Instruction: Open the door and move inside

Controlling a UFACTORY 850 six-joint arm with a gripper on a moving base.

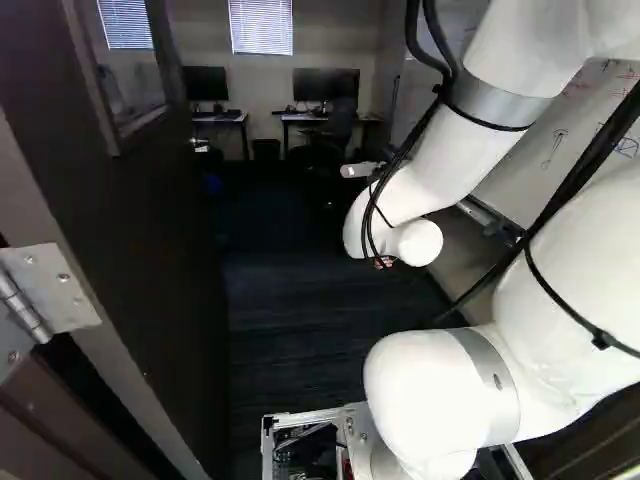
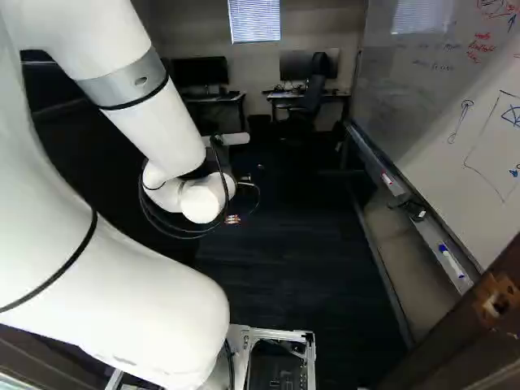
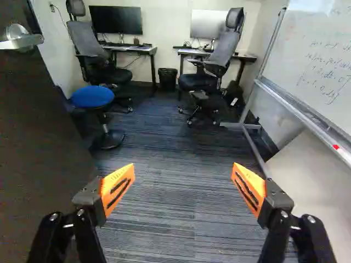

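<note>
Door (image 1: 150, 230) open; gripper (image 3: 183, 167) released, empty. I judge opening complete; remaining step: drive base (image 2: 284, 334) fully inside.

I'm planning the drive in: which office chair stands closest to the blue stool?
The chair beside the dark monitor; the other stands nearer the whiteboard.

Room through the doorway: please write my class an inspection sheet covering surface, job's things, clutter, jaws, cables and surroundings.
Surface: dark striped carpet
Job's things: door standing open; metal handle on it
Clutter: blue stool, two office chairs, bin
Jaws: wide apart, nothing seen between them
Cables: black cables along the arm, looping near its far end
Surroundings: whiteboard, desks, monitors
</note>
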